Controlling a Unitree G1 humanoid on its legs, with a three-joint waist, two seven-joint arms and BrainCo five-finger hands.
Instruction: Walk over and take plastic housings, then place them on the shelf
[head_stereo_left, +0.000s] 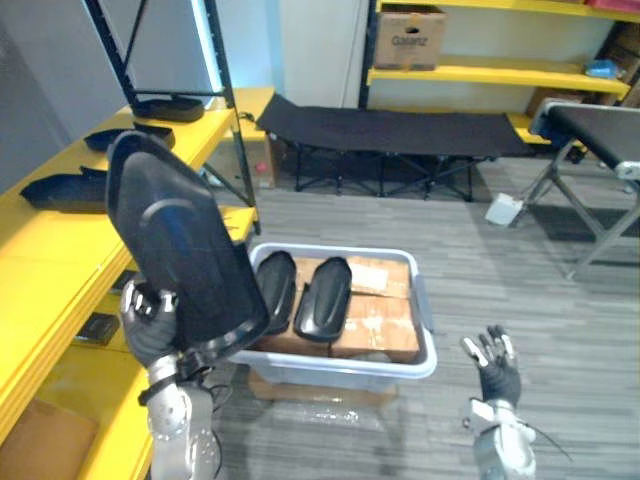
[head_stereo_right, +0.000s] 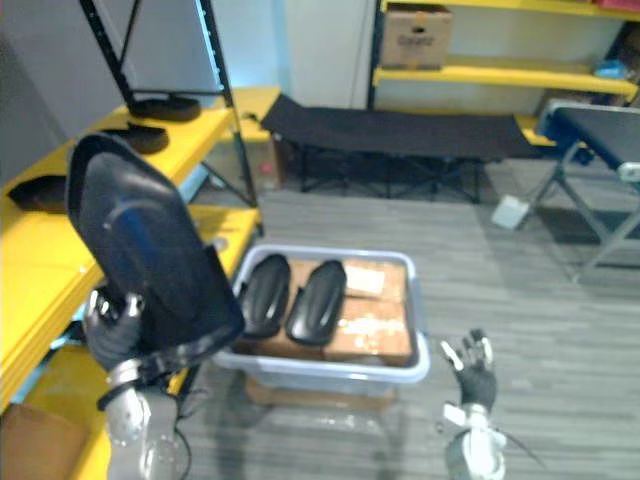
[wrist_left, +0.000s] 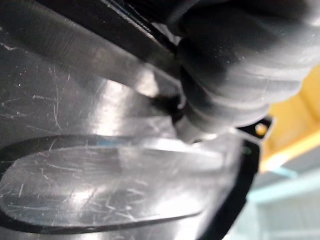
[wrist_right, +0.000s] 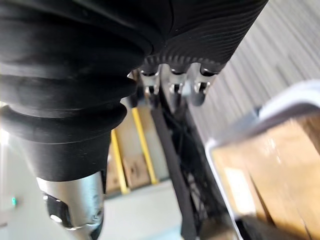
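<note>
A large black plastic housing (head_stereo_left: 180, 250) stands upright at the lower left, held by its lower edge in my left hand (head_stereo_left: 150, 325), whose fingers are curled on it. Its glossy scratched surface (wrist_left: 100, 175) shows close up in the left wrist view. Two more black housings (head_stereo_left: 275, 290) (head_stereo_left: 323, 297) lie in a pale grey bin (head_stereo_left: 425, 365) on cardboard boxes. The yellow shelf (head_stereo_left: 50, 260) runs along the left, right beside the held housing, with several housings (head_stereo_left: 60, 188) lying on it. My right hand (head_stereo_left: 497, 365) hangs open and empty to the right of the bin.
A black folding cot (head_stereo_left: 390, 130) stands behind the bin. A black table (head_stereo_left: 600, 125) is at the far right, with a small white object (head_stereo_left: 505, 208) on the floor by it. Far yellow shelves carry a cardboard box (head_stereo_left: 410, 38).
</note>
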